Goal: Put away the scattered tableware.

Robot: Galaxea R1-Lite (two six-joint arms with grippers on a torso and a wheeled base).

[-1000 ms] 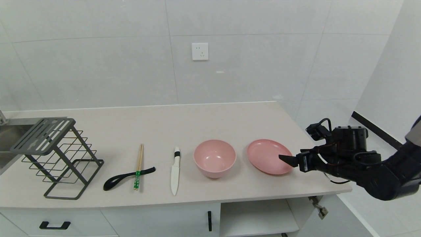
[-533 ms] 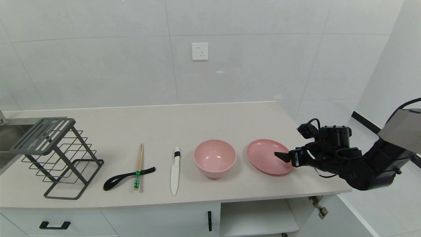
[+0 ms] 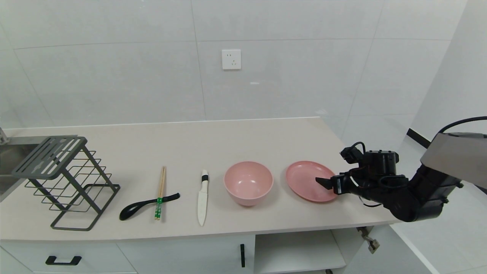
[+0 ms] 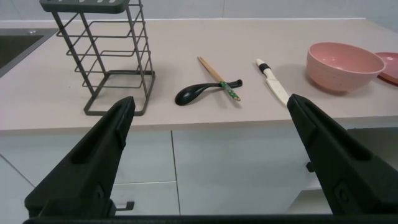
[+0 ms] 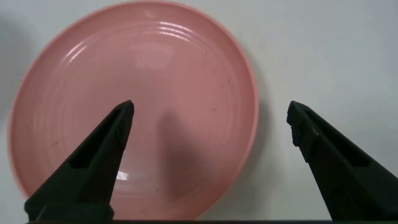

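Observation:
A pink plate (image 3: 310, 180) lies flat at the right end of the counter, also seen close up as the plate (image 5: 134, 106). My right gripper (image 3: 323, 182) hovers over the plate's right rim, open, with one finger (image 5: 93, 162) above the plate and the other finger (image 5: 329, 162) past its edge. A pink bowl (image 3: 248, 182) stands left of the plate, then a white knife (image 3: 203, 196), wooden chopsticks (image 3: 160, 192) and a black spoon (image 3: 146, 204). My left gripper (image 4: 208, 124) is open in front of the counter, higher than its top, facing the spoon (image 4: 205, 91).
A dark wire rack (image 3: 64, 177) stands at the counter's left end, beside a sink (image 3: 7, 160). The counter's right edge (image 3: 384, 198) is close under my right arm. An open cabinet shelf (image 3: 296, 251) sits below.
My right gripper has moved left, from beside the plate's right rim to over the plate. Nothing on the counter has shifted.

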